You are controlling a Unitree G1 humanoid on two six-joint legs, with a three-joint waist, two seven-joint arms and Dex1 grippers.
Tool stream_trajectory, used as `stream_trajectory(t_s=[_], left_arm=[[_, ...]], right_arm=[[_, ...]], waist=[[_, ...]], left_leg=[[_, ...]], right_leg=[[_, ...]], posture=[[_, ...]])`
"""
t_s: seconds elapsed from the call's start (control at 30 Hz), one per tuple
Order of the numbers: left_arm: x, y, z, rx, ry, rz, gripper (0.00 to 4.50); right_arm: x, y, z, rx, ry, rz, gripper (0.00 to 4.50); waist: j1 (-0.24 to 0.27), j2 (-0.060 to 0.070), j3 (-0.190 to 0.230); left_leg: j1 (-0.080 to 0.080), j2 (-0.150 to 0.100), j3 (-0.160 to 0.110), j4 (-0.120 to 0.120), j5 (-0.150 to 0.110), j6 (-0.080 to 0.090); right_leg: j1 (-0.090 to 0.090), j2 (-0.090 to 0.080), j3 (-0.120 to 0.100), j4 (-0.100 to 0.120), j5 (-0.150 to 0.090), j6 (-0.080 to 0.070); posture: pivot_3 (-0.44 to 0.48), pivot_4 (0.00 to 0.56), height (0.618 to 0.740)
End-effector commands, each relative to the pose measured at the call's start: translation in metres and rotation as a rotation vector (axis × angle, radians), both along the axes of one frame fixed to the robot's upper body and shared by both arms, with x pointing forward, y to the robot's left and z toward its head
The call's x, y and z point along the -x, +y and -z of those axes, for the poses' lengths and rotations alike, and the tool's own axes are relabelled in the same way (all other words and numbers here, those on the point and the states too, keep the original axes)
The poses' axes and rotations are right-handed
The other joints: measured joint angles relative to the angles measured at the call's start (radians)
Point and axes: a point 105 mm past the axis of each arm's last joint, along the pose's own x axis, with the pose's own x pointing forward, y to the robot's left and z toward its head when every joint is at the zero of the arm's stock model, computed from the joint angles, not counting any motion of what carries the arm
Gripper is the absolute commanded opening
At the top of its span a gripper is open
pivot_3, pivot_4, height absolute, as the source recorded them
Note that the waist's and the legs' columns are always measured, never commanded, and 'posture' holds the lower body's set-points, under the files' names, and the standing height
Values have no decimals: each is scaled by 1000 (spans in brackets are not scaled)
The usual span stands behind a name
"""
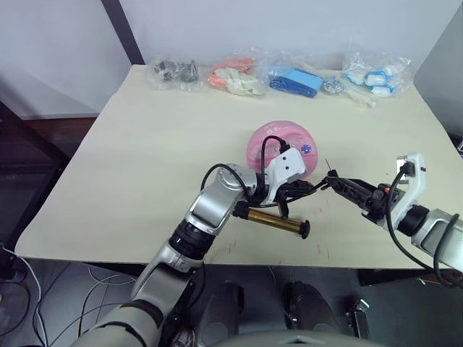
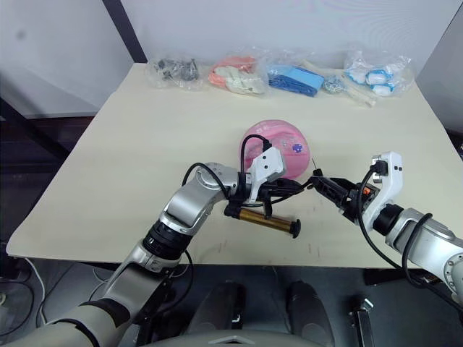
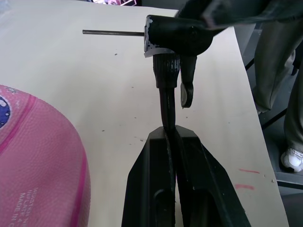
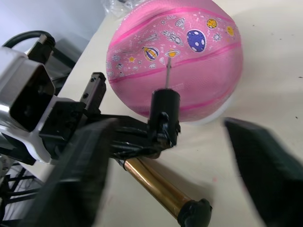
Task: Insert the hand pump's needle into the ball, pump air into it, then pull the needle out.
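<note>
The pink ball (image 1: 281,147) with cartoon prints rests mid-table. In front of it the gold hand pump (image 1: 275,221) lies flat, its black handle end (image 1: 304,230) pointing right. My left gripper (image 1: 307,186) is shut on the pump's black hose (image 3: 166,111) just behind the black fitting (image 3: 176,35). The bare needle (image 3: 113,32) sticks out of that fitting over the table, just right of the ball and not touching it. My right gripper (image 1: 334,183) is at the fitting from the right. In the right wrist view its fingers (image 4: 80,175) stand wide apart, open, around the fitting (image 4: 164,113).
Several plastic bags of small items (image 1: 293,78) line the table's far edge. The table's front edge (image 1: 217,256) runs just below the pump. A person's trouser leg and white shoe (image 3: 291,158) show beyond the table's edge in the left wrist view.
</note>
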Motion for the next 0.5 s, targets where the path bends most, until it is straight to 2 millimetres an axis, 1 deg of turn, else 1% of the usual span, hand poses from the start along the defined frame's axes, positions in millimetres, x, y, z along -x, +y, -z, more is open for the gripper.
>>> stream_trajectory(t_s=[0.03,0.5], left_arm=[[6,-6,-15,27,-47,35,0],[7,-5,-15,23,-53,35,0]], right_arm=[[0,4,-6,-5,-24,-19,3336],[-6,8,-6,-29,-27,-9,3336]], waist=[[0,0,0],[0,0,0]], left_leg=[[0,0,0,0,0,0],[0,0,0,0,0,0]], right_leg=[[0,0,0,0,0,0],[0,0,0,0,0,0]], posture=[[0,150,740],[0,150,740]])
